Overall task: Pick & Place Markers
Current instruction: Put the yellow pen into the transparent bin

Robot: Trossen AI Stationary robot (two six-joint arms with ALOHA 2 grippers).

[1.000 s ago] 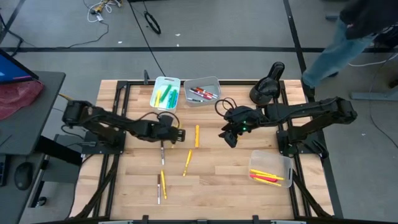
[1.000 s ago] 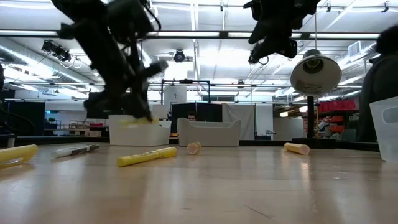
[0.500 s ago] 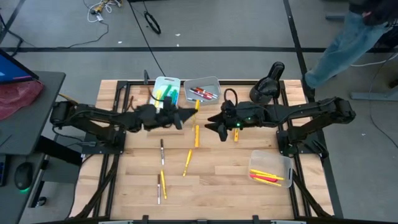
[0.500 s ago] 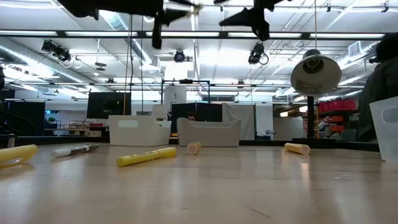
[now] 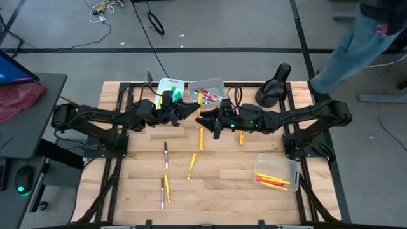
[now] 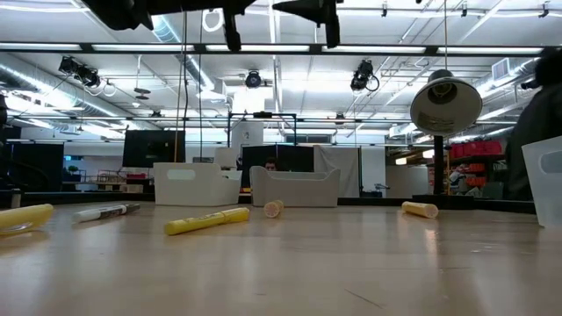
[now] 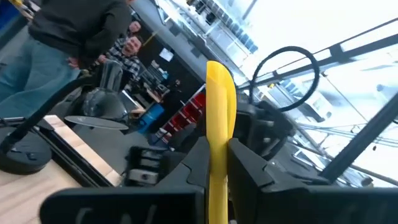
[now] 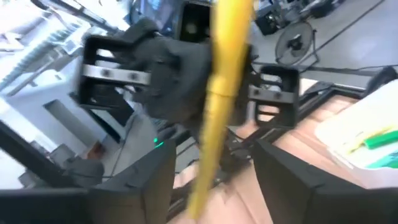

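A yellow marker is held up off the table above its far middle, clamped between the left gripper's closed fingers. Its lower end sticks out past them, and from overhead it shows as a yellow bar between the two dark grippers. The right gripper faces it from the other side. Its fingers are spread wide to either side of the marker with a gap on each side, and whether any part touches cannot be told. In the low view both grippers are cut off by the top edge and the held marker cannot be made out. Below them, on the bare wood, lie loose markers: a yellow one, an orange-yellow one, a white-grey one, a yellow and a grey one side by side nearer the front, and a short orange piece. At the far edge stand a white bin with green and yellow markers and, just beside it, a grey bin with red ones. A clear bin near the right front holds yellow and red ones. A black lamp stands at the far right corner. Beyond it, on grey flooring strewn with cables, a person is cut off by the frame. The low view shows a bright hall with ceiling lights.
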